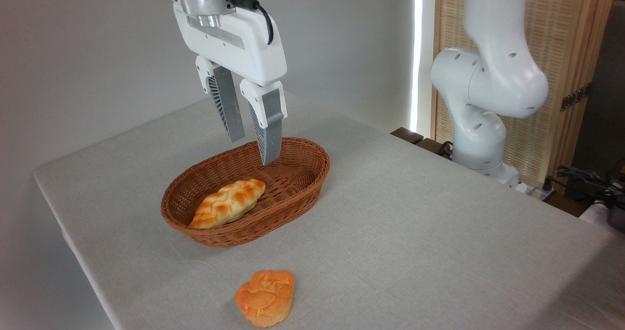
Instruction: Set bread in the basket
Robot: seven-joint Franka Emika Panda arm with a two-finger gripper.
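Observation:
The bread [265, 297], a small orange-golden bun with a lumpy folded top, lies on the tablecloth near the front edge, well in front of the basket. The basket [302, 186], oval brown wicker with low sides, sits mid-table. A longer braided golden loaf [227, 203] rests inside its left half. My gripper [252, 150] hangs above the basket's back part, fingers pointing down, open with nothing between them. It is far from the bun.
The table [415, 232] is covered in a pale grey cloth; its left and front edges run close to the basket and bun. The arm's white base [481, 100] stands at the back right, with cables [586, 178] and a wooden screen behind it.

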